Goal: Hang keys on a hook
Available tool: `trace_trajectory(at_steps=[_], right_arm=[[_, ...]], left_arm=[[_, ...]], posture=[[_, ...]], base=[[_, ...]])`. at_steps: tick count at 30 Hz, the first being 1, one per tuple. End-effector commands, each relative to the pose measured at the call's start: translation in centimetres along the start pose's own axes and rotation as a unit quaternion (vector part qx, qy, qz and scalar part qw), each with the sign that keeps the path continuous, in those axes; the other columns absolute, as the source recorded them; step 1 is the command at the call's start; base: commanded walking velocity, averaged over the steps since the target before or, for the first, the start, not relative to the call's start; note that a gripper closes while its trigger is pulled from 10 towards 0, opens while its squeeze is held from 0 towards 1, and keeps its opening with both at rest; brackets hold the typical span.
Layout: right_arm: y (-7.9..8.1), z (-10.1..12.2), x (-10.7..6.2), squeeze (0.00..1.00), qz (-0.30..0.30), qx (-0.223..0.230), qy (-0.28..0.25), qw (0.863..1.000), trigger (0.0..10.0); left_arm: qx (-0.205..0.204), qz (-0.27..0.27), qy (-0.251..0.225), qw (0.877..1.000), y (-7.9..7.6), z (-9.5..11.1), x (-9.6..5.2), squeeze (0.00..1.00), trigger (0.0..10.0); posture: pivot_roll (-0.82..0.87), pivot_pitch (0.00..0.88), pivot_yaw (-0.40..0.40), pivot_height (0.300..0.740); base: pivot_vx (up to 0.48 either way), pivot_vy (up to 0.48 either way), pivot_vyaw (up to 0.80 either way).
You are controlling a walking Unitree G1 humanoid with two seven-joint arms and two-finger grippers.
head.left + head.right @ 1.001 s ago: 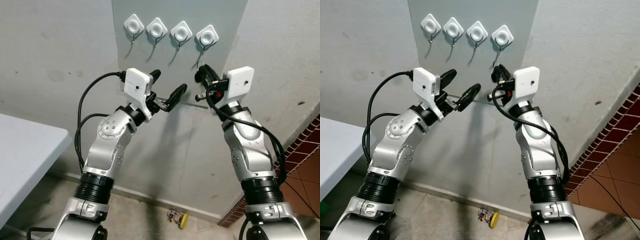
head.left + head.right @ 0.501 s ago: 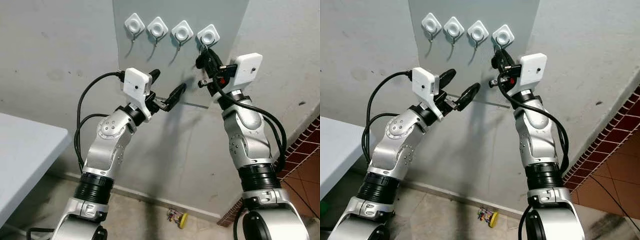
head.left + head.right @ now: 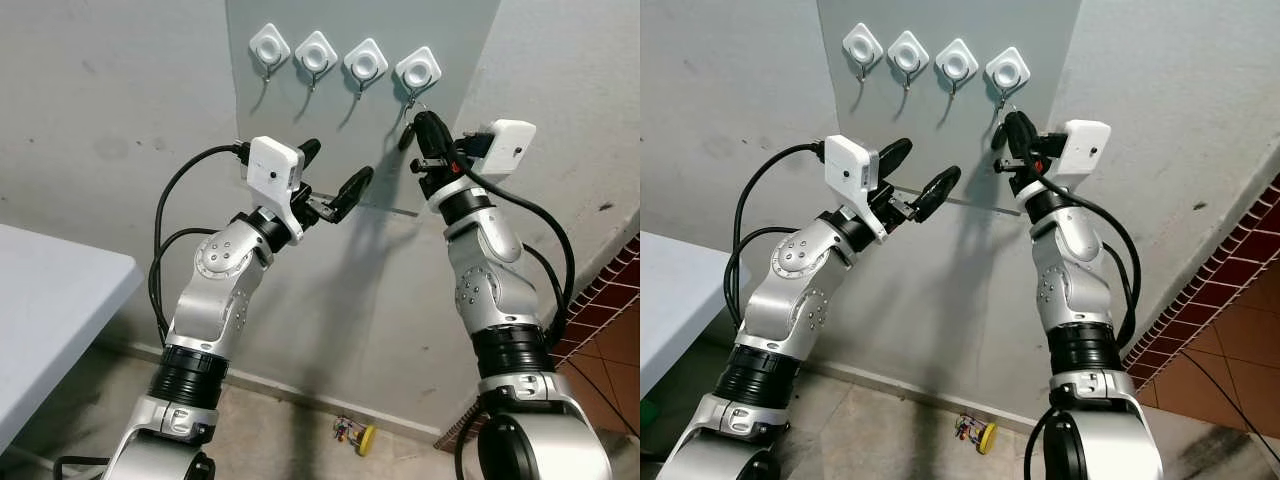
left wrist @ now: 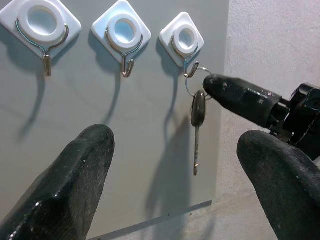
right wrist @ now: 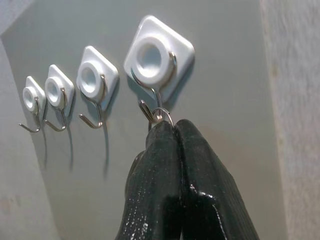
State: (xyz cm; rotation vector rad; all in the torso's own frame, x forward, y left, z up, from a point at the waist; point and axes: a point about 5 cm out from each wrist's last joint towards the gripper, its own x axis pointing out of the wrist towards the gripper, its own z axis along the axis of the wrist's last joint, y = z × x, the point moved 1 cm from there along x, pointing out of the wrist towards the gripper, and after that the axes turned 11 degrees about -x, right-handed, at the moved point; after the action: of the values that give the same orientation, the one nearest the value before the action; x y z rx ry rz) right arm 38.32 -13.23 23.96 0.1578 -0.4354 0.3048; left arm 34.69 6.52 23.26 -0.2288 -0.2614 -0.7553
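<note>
Our right tool (image 5: 172, 131) pinching key ring (image 4: 196, 80), ring looped at rightmost hook (image 4: 189, 70). Key (image 4: 197, 115) hangs. Remaining: release, withdraw. Left tool (image 3: 333, 172) spread, holding nothing.

Grey plaster wall (image 3: 90, 120), white table (image 3: 40, 310) at left, brick-tiled floor (image 3: 610, 300) at right

Key (image 4: 197, 131): single, dark-headed with a slim metal blade, hanging straight down on a thin wire ring (image 4: 194, 80). The ring sits at the rightmost hook (image 4: 185, 52) of four, a metal hook on a white diamond-shaped mount fixed to a grey panel (image 4: 150, 165).
</note>
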Motion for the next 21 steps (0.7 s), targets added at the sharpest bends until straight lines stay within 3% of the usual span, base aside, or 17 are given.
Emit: trace_trajectory(at_steps=[1,6,7,9,10,14,21], right_arm=[[-0.4,0.0,0.2,0.0,-0.013,0.029,0.005,0.999,10.0],[-0.1,-0.5,0.1,0.0,-0.005,0.076,0.012,0.997,10.0],[-0.1,-0.6,0.1,0.47,-0.005,0.091,0.013,0.996,10.0],[0.0,-0.7,0.0,0.47,-0.006,0.102,0.014,0.995,10.0],[0.1,-1.2,-0.4,1.0,-0.012,0.127,0.014,0.992,10.0],[0.3,-1.6,-0.8,1.0,-0.011,0.136,0.016,0.99,10.0],[1.3,-3.7,-3.3,1.0,-0.009,0.133,0.042,0.99,10.0]], left_arm=[[0.006,-0.002,-0.01,1.0,-0.1,0.6,0.1,0.0,10.0],[0.006,0.0,-0.01,1.0,0.0,0.6,0.1,0.0,10.0],[0.006,0.0,-0.01,1.0,0.0,0.6,0.1,0.0,10.0],[0.006,0.001,-0.01,1.0,0.0,0.6,0.1,0.0,10.0],[0.007,0.006,-0.011,1.0,0.1,0.7,0.0,0.0,10.0],[0.009,0.011,-0.012,1.0,0.2,0.6,-0.1,0.0,10.0],[0.017,0.034,-0.006,0.999,0.6,0.2,-0.3,0.0,10.0]], posture=[[-0.07,0.0,-0.06,0.74],[-0.07,0.001,-0.059,0.74],[-0.07,0.003,-0.06,0.74],[-0.07,0.003,-0.06,0.74],[-0.07,0.004,-0.061,0.74],[-0.07,0.006,-0.064,0.74],[-0.06,0.008,-0.064,0.74]], base=[[0.0,0.0,0.0],[0.0,0.0,0.0],[0.0,0.0,0.0],[0.0,0.0,0.0],[0.0,0.0,0.0],[0.0,0.0,0.0],[0.0,0.0,0.0]])
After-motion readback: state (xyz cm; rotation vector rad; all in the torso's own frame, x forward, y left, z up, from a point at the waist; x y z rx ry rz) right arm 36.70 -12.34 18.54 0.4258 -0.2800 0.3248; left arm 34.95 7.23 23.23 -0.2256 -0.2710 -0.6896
